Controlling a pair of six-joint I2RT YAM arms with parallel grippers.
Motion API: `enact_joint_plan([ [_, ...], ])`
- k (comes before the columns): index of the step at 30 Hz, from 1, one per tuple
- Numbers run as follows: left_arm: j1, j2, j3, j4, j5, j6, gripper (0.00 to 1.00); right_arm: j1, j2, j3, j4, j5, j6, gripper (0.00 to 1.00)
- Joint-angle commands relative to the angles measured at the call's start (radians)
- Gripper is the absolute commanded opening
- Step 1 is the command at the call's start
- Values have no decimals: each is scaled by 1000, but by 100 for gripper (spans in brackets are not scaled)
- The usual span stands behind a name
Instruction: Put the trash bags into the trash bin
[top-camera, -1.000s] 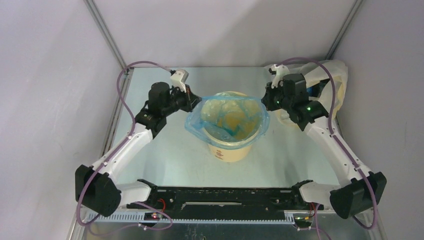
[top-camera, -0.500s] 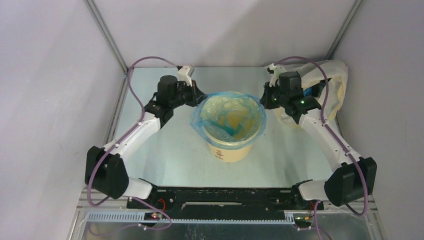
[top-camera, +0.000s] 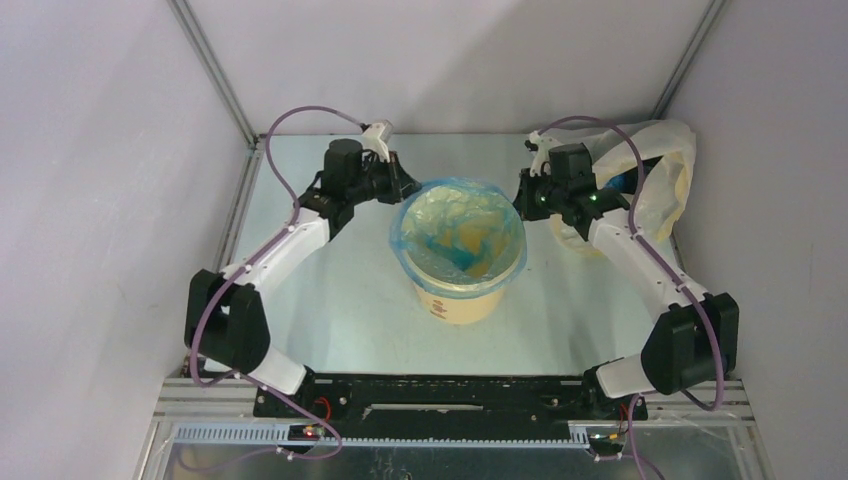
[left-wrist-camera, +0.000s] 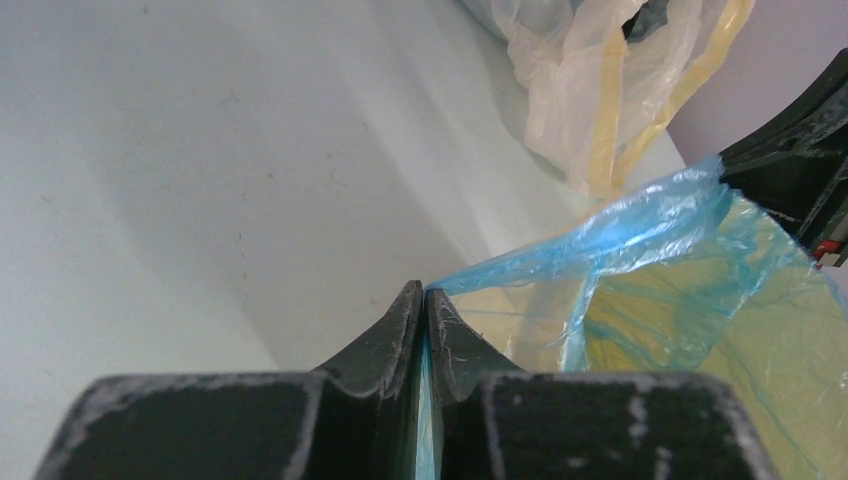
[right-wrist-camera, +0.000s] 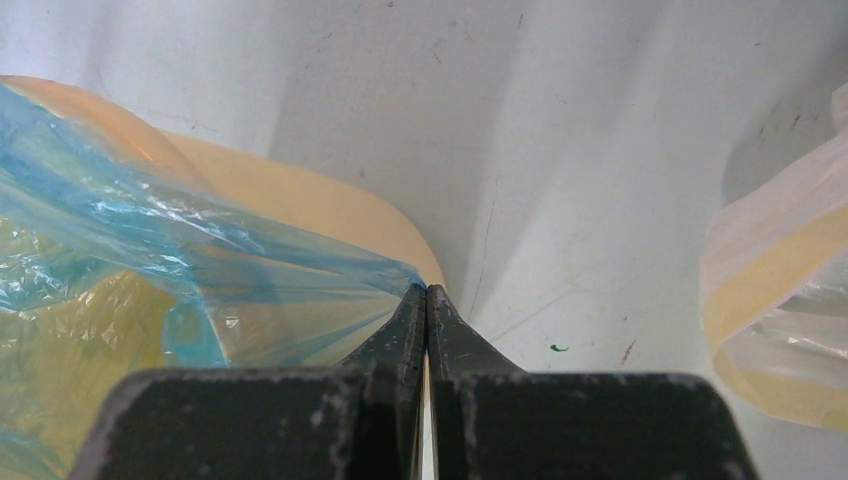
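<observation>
The yellow-orange trash bin (top-camera: 462, 298) stands mid-table with the thin blue trash bag (top-camera: 458, 228) lining it, its mouth spread over the rim. My left gripper (top-camera: 408, 187) is shut on the bag's edge at the bin's far-left rim; in the left wrist view blue film (left-wrist-camera: 640, 225) runs from between the closed fingertips (left-wrist-camera: 424, 296). My right gripper (top-camera: 521, 192) is shut on the bag's edge at the far-right rim; in the right wrist view the film (right-wrist-camera: 150, 235) stretches from the tips (right-wrist-camera: 426, 292) over the bin's rim (right-wrist-camera: 330, 205).
A larger pale yellowish see-through plastic bag (top-camera: 655, 175) lies at the back right, behind the right arm; it also shows in the left wrist view (left-wrist-camera: 590, 80) and right wrist view (right-wrist-camera: 780, 290). Walls enclose the table on three sides.
Both grippers have moved a little closer together, holding the bag's mouth round the bin's rim. The loose film that hung off the left side has pulled in.
</observation>
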Motion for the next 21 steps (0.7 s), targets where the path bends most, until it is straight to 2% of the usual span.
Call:
enact_joint_plan([
  [1,8,23,34,-41,11,-17,11,-4,16,38,12,-16,12,0],
  [15,14,62,22,-119,15,-34,9,-5,-36,-58,21,-16,23,0],
  [21,16,55,14,-119,11,-39,16,-6,-60,-85,27,0,29,0],
])
